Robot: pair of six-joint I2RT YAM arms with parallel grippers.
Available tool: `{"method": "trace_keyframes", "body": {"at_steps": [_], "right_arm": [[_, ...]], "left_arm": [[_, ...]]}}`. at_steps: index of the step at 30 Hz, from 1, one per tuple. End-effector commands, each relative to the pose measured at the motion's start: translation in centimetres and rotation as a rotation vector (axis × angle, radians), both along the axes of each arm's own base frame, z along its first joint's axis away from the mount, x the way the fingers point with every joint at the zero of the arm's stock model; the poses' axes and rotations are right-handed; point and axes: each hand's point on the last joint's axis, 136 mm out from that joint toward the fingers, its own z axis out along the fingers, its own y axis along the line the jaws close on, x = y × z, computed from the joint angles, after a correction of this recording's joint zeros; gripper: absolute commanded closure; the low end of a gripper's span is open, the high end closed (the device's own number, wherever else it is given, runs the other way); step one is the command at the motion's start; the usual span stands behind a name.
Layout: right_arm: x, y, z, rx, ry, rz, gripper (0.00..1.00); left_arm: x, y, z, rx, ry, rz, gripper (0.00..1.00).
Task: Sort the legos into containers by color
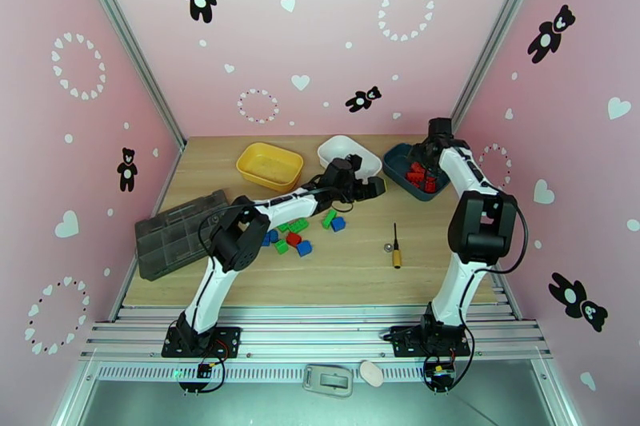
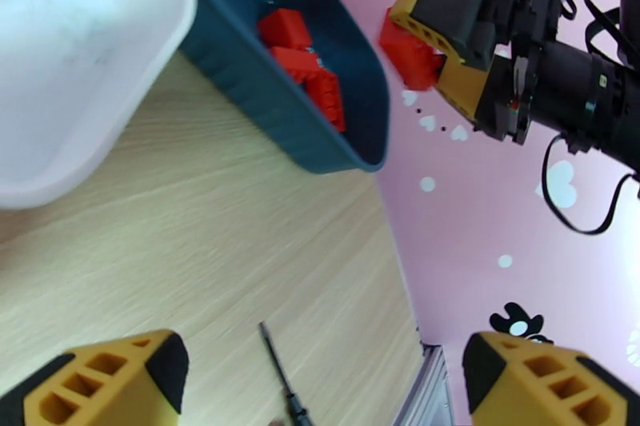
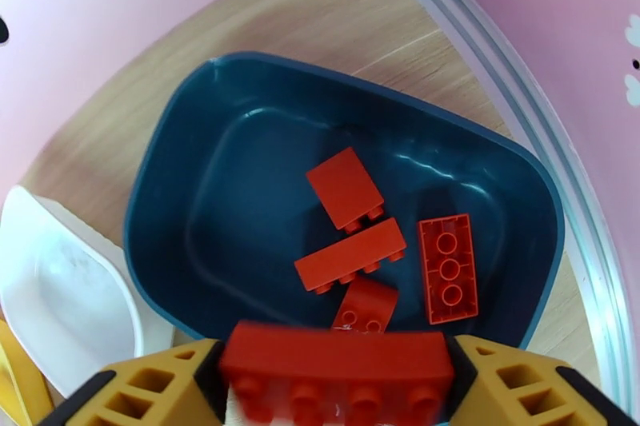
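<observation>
Over the dark teal bin (image 3: 152, 204) my right gripper (image 3: 336, 396) is shut on a red lego (image 3: 336, 368), which fills the gap between its fingers and looks blurred. Several red legos (image 3: 360, 252) lie in that bin (image 1: 394, 160) below. The left wrist view shows the right gripper (image 2: 420, 64) with the red lego (image 2: 404, 48) above the teal bin (image 2: 256, 92). My left gripper (image 2: 320, 380) is open with nothing in it, hovering over the table near the white bin (image 1: 332, 149). Loose green, blue and red legos (image 1: 300, 232) lie mid-table. The yellow bin (image 1: 248, 154) stands at the back left.
A yellow-handled screwdriver (image 1: 396, 248) lies right of the loose legos, with a small round metal part beside it. A dark grey organizer box (image 1: 180, 232) sits at the table's left edge. Pink walls close in the back and both sides.
</observation>
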Motion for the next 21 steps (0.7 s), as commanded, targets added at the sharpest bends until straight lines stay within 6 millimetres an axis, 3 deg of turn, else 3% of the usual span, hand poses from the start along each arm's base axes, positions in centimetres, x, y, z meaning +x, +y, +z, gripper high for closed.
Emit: {"method": "trace_keyframes", "body": {"at_steps": [1,5,9,15,21], "right_arm": [[-0.1,-0.3,0.9,-0.006,-0.004,-0.003,0.23],[-0.7,0.3,1.5,-0.003,-0.021,0.014,0.23],[-1.5,2.8,2.7,0.011,-0.06,0.072,0.25],[-3.2,9.7,3.5,0.008,-0.082,0.229,0.29],[-5.5,18.3,2.3,-0.007,-0.049,0.426,0.31]], "left_arm": [[0.3,1.8,4.6,-0.011,-0.099,0.04,0.03],[-0.3,3.5,5.1,0.023,-0.131,0.072,0.03],[-1.3,6.4,5.2,0.094,-0.177,0.128,0.03],[-2.7,13.7,3.8,0.26,-0.211,0.276,0.03],[-4.1,21.8,2.3,0.319,-0.156,0.427,0.02]]}}
